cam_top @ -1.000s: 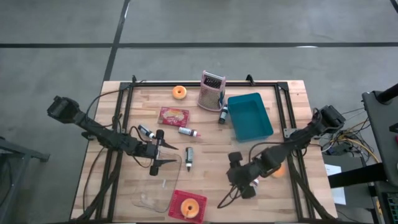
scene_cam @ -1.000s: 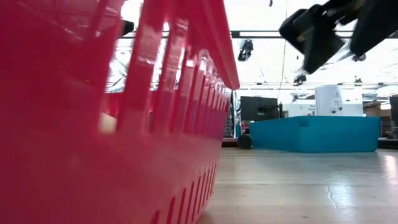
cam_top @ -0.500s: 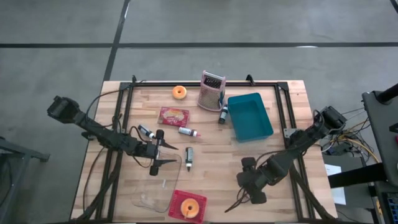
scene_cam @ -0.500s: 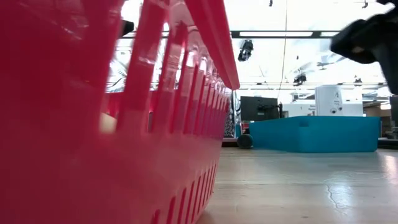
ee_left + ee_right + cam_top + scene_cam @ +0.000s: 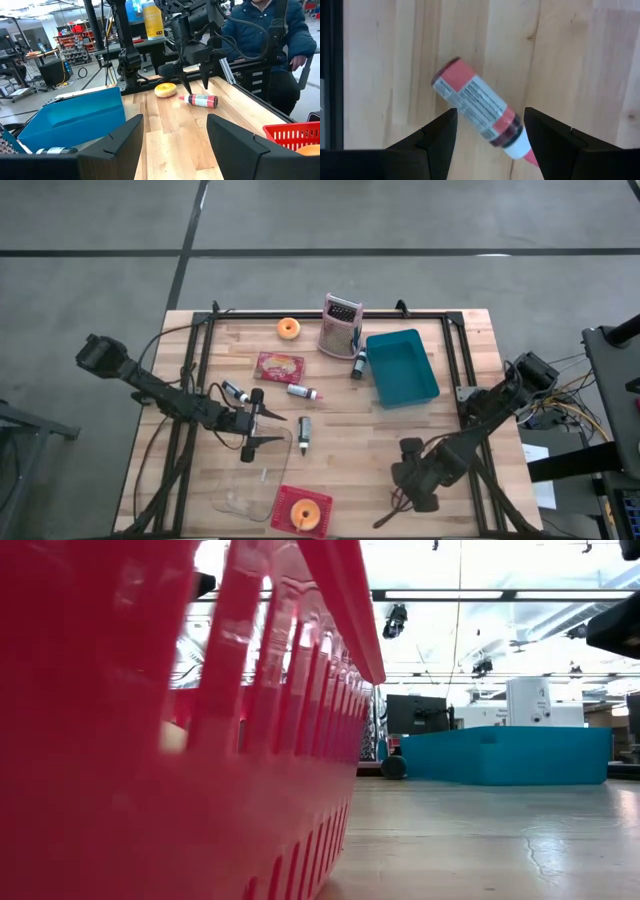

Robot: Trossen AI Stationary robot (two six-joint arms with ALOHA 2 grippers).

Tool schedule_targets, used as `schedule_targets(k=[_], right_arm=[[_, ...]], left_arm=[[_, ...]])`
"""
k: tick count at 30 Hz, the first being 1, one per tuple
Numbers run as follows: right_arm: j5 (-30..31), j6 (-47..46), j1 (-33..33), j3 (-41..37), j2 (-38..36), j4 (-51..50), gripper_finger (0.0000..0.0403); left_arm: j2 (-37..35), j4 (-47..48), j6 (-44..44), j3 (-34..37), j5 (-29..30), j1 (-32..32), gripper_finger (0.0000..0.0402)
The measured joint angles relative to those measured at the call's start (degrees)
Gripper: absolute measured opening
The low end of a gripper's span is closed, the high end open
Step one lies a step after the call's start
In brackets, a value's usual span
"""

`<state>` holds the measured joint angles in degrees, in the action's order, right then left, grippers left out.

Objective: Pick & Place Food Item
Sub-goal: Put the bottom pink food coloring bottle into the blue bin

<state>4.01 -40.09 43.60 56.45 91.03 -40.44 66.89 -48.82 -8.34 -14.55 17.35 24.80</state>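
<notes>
Red-labelled bottle point(image 5: 479, 116) — below right gripper point(image 5: 487, 131) (open)

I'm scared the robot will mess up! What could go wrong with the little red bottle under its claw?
1. The little bottle lies slanted between the right gripper's open fingers, so it might twist or roll away when they close.
2. The donut sits close beside the bottle, so the gripper could bump it on the way down.
The left gripper hangs open farther off.

An orange doughnut point(image 5: 309, 513) lies flat in the red basket point(image 5: 284, 502) (near table edge), another doughnut point(image 5: 289, 328) far side.
</notes>
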Motion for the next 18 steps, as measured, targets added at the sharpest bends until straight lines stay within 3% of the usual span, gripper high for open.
schedule_targets(k=[18], right_arm=[[-1.1, 3.36, 1.09, 0.0, 5.54, -2.68, 0.0224]], left_arm=[[-0.02, -0.13, -0.02, 0.0, -0.02, -0.02, 0.0222]])
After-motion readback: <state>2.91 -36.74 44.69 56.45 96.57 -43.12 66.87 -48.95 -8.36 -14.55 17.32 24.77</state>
